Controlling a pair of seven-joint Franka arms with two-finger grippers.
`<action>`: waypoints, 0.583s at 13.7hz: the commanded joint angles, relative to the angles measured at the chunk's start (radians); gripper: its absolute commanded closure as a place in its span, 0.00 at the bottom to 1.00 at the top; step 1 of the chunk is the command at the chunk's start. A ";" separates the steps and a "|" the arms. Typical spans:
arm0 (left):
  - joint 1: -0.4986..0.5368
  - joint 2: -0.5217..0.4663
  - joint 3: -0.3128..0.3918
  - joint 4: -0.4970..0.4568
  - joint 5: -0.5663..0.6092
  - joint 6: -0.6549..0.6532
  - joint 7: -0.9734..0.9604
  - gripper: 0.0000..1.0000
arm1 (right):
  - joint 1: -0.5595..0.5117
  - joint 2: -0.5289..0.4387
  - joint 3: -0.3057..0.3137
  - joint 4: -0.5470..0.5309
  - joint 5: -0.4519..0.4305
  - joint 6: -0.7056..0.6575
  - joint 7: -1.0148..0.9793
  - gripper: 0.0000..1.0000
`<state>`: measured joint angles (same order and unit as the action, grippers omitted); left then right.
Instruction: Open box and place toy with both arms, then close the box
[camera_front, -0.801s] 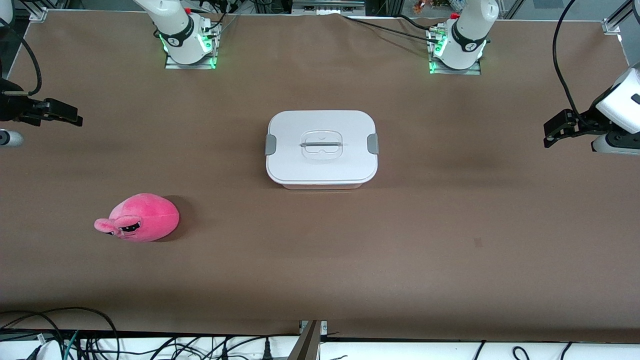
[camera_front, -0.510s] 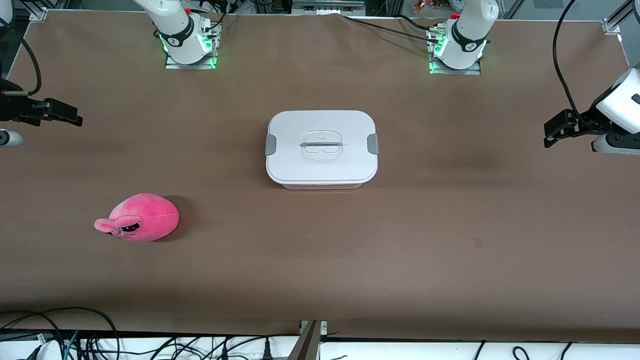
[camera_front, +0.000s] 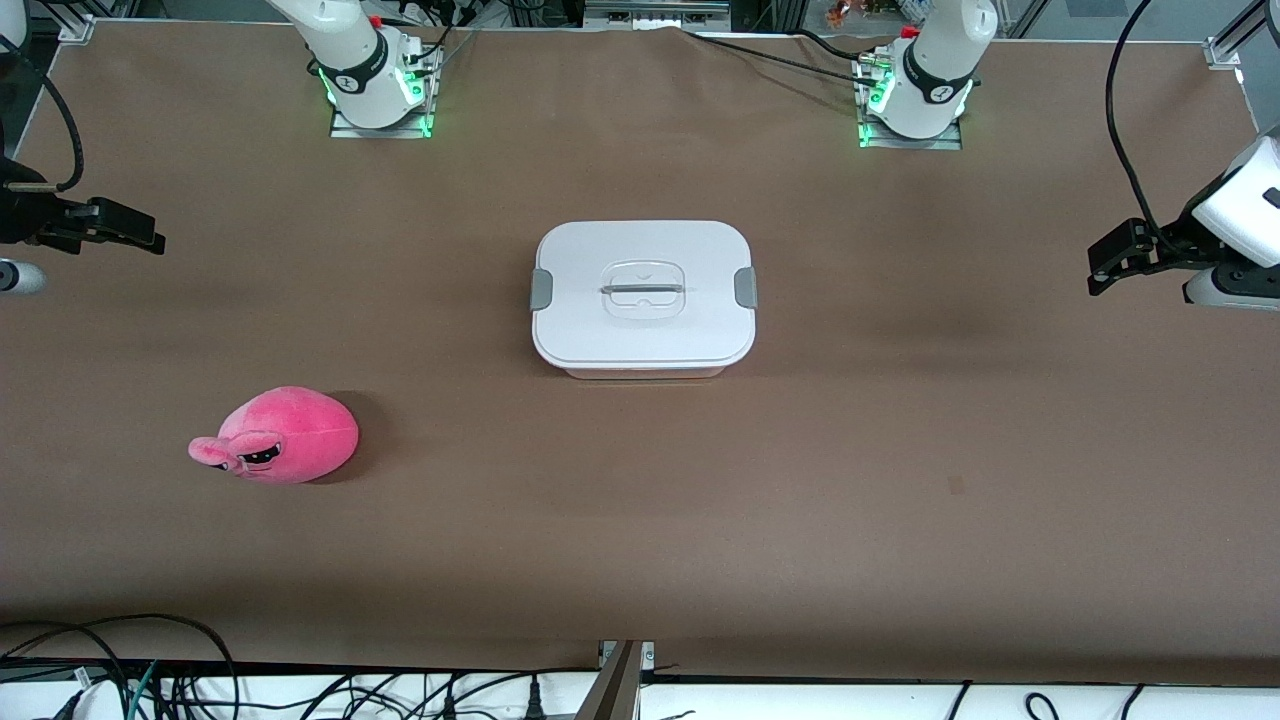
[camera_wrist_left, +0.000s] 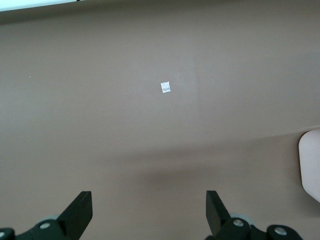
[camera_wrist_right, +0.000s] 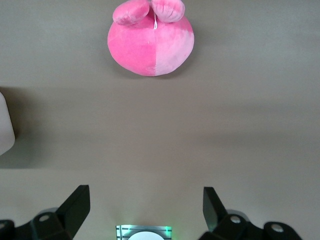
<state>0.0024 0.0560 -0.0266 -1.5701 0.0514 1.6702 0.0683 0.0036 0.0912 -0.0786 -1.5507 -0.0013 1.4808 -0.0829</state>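
Nothing on the table has shifted across the last 0.8 s; both grippers are still, so the task has not begun and both arms wait at its ends.

Nearest the front camera, the toy (camera_front: 275, 437) lies on the brown table (camera_front: 640, 520) toward the right arm's end, at about 8 o'clock from the box, well apart from it. It rests untouched, snout pointing toward the table's edge at that end. In the right wrist view the toy (camera_wrist_right: 150, 39) sits clear of the fingers.

Farther back, at the table's middle, the box (camera_front: 643, 296) stands with its white lid (camera_front: 690, 330) on and both grey clips (camera_front: 541, 289) down. The clear handle (camera_front: 644, 290) is free. The opening step is not yet done.

Level with the box, the right gripper (camera_front: 120, 228) hangs over the table's edge at 9 o'clock from it, fingers spread and empty, as the right wrist view shows. The left gripper (camera_front: 1118, 257) hangs at 3 o'clock, likewise spread wide and holding nothing, over bare table with a small white speck (camera_wrist_left: 166, 87).

Farthest back stand the 2 arm bases.

Judging from this, the lid must come off first, likely 1 gripper per clip.
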 joint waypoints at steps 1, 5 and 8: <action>0.007 0.011 0.001 0.030 -0.016 -0.018 0.015 0.00 | -0.002 0.009 0.007 0.023 -0.014 -0.005 0.009 0.00; 0.005 0.010 0.001 0.044 -0.015 -0.067 0.014 0.00 | -0.001 0.022 0.007 0.023 -0.013 -0.004 0.003 0.00; -0.005 0.010 -0.007 0.073 -0.018 -0.245 0.019 0.00 | -0.005 0.041 0.007 0.057 -0.011 -0.001 -0.001 0.00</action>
<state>0.0023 0.0559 -0.0279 -1.5449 0.0512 1.5246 0.0684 0.0043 0.1086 -0.0779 -1.5393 -0.0013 1.4870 -0.0834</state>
